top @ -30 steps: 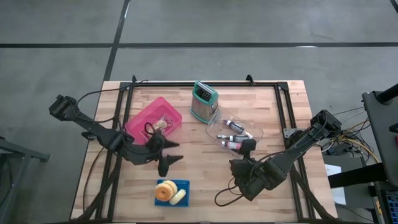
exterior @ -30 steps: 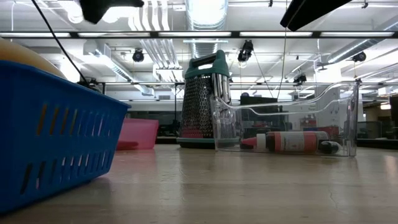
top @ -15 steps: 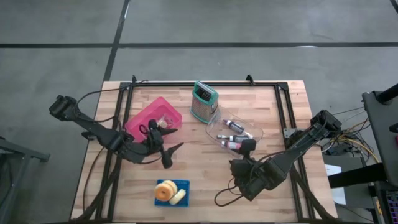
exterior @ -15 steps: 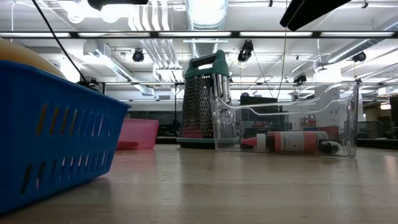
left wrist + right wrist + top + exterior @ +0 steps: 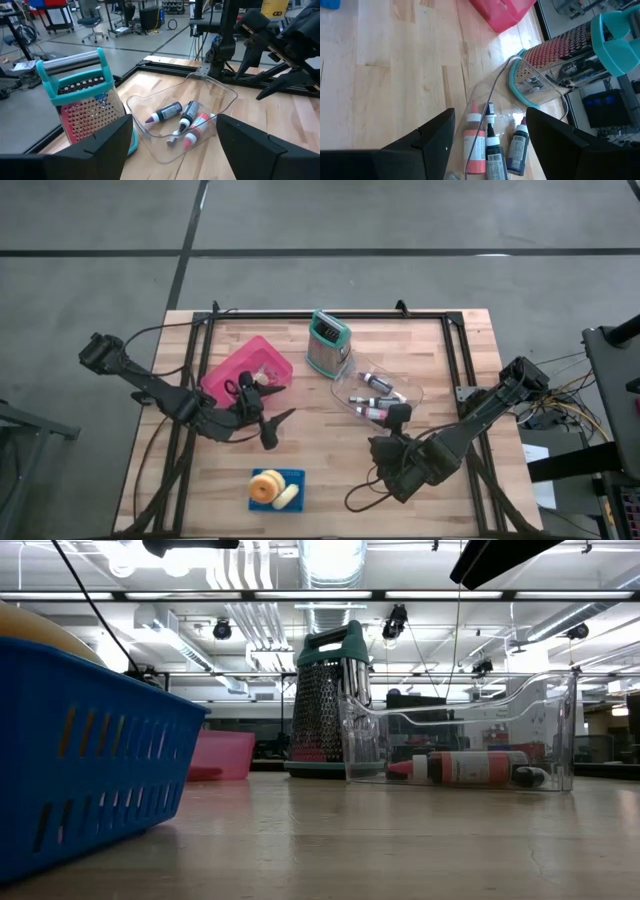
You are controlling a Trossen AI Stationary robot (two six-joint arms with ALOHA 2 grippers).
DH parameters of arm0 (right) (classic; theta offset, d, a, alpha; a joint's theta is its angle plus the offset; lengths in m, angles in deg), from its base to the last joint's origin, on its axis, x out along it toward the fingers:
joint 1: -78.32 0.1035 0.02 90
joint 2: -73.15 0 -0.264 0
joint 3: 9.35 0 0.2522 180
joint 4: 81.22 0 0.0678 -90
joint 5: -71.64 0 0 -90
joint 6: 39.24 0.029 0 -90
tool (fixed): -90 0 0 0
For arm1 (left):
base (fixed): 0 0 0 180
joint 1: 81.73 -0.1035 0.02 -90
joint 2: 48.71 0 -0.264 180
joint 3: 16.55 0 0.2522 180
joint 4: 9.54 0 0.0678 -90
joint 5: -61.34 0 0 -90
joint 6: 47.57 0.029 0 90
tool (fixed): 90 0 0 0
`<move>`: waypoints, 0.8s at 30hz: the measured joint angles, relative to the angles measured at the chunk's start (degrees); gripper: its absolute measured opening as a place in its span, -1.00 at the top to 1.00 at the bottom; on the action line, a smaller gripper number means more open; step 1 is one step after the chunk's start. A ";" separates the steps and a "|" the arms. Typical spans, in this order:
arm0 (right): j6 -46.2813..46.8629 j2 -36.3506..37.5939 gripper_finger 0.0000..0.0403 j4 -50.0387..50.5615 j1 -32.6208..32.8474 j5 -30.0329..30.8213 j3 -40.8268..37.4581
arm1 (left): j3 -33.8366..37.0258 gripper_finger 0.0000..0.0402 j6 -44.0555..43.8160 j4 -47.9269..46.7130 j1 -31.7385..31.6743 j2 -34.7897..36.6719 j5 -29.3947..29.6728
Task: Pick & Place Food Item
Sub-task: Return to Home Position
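Observation:
A blue basket [image 5: 291, 477] near the table's front edge holds a donut [image 5: 265, 486] and a pale yellow food piece [image 5: 287, 497]; the basket fills the left of the low view [image 5: 80, 760]. A pink bin [image 5: 240, 370] at the far left holds a small pale item [image 5: 265, 378]. My left gripper [image 5: 275, 426] is open and empty between the pink bin and the blue basket, above the table; its fingers frame the left wrist view [image 5: 172, 145]. My right gripper [image 5: 397, 418] is open and empty beside a clear tray [image 5: 410, 392] of bottles.
A teal-handled metal grater [image 5: 328, 343] stands at the far middle, next to the clear tray with several small bottles [image 5: 485, 145]. Bare wood lies between the basket and the right arm. A black frame runs round the table's edges.
My left gripper has moved a little toward the table's far edge, toward the pink bin, turning as it went; it has then stayed still. The right arm and all objects have kept their places.

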 joint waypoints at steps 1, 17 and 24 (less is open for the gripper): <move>0.01 0.00 -0.19 -0.02 0.00 0.00 0.00 | 0.00 -0.45 -0.16 0.00 -0.08 0.00 0.00; 0.16 0.00 -0.18 -0.12 0.00 0.00 0.00 | 0.00 -0.45 0.89 -0.02 -0.39 0.00 -3.31; 0.16 0.00 -0.21 -3.24 -0.24 0.17 0.00 | 0.00 -0.45 0.72 -0.02 -0.39 0.00 -3.41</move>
